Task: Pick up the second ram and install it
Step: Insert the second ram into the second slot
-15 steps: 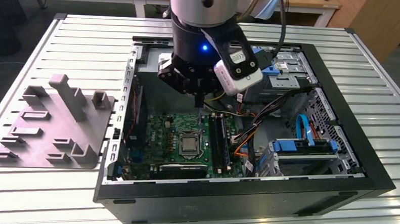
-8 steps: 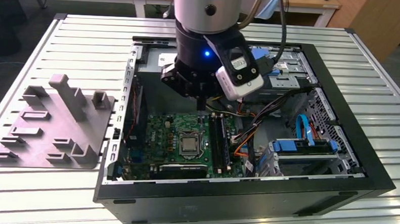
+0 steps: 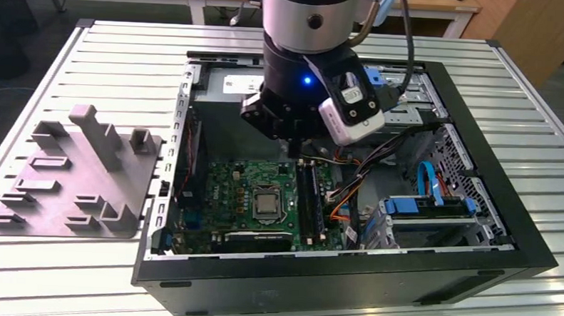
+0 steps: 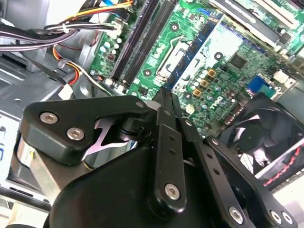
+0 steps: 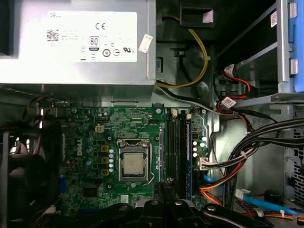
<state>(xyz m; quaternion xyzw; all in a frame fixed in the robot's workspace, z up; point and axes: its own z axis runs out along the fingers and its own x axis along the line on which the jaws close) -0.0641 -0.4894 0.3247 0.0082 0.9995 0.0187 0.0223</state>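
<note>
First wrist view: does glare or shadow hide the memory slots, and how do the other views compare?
In the first wrist view the memory slots are evenly lit, the power supply is bright, the fan sits in shadow; in the second wrist view glare pales the motherboard; in the exterior view the case interior looks dim.

Slatted metal table (image 3: pixel 513 89) w/ open PC case (image 3: pixel 353 282), grey fixture (image 3: pixel 71 192)

I see the second ram (image 3: pixel 310 198), a thin dark stick, held in the gripper's closed fingertips above the motherboard (image 3: pixel 233 191).
</note>
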